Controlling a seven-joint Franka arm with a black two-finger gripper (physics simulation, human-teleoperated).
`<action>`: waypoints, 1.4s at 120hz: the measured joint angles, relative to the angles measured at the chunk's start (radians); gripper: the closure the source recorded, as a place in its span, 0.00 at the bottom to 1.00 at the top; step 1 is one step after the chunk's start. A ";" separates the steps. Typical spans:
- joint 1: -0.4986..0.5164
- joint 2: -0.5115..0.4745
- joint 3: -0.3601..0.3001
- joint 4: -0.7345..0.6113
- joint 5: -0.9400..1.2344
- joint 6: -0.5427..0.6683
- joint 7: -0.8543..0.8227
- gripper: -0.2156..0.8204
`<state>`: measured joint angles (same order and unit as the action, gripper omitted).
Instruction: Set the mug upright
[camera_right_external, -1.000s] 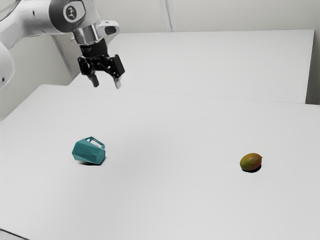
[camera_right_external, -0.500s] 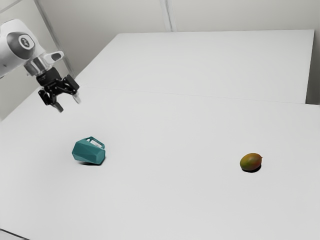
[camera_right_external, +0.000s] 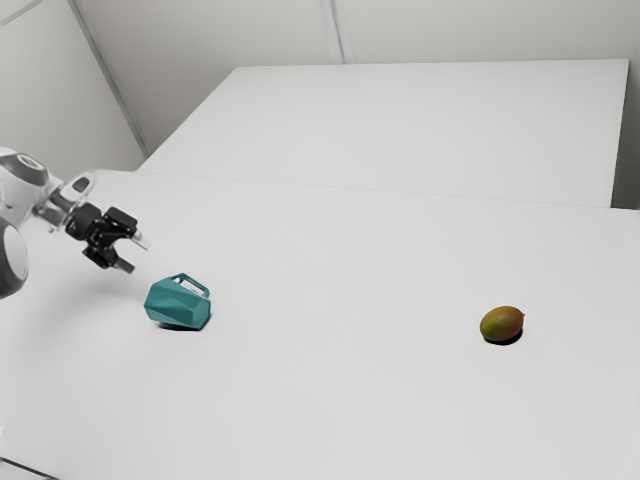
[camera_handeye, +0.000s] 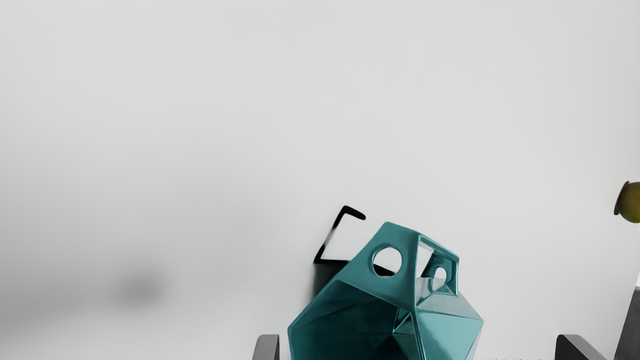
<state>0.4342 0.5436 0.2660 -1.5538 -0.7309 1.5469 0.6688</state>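
one teal mug (camera_right_external: 178, 303) on its side near the spread, empty gripper (camera_right_external: 134, 255), handle up

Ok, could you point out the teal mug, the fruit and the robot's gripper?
Teal mug (camera_right_external: 177, 304): exterior view, middle of its side wall.
Fruit (camera_right_external: 501, 323): exterior view, middle of its skin.
Gripper (camera_right_external: 138, 255): exterior view, midway between its fingertips.

A green and orange-brown mango (camera_right_external: 502, 323) lies on the white desk (camera_right_external: 350, 400), its dark shadow (camera_right_external: 506, 341) just beneath it. Well beyond the mango, a narrow strip (camera_right_external: 337, 30) runs up the pale wall (camera_right_external: 480, 30). Well apart from the mango, toward the exterior view's left, slants a thin dark line (camera_right_external: 30, 469).
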 joint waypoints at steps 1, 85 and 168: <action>0.000 0.001 0.000 -0.001 -0.002 -0.001 0.005 0.21; 0.080 -0.007 -0.042 -0.164 -0.218 -0.118 0.297 0.21; 0.075 -0.042 -0.084 -0.285 -0.214 -0.131 0.406 0.27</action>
<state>0.5089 0.5015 0.1823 -1.8389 -0.9445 1.4157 1.0745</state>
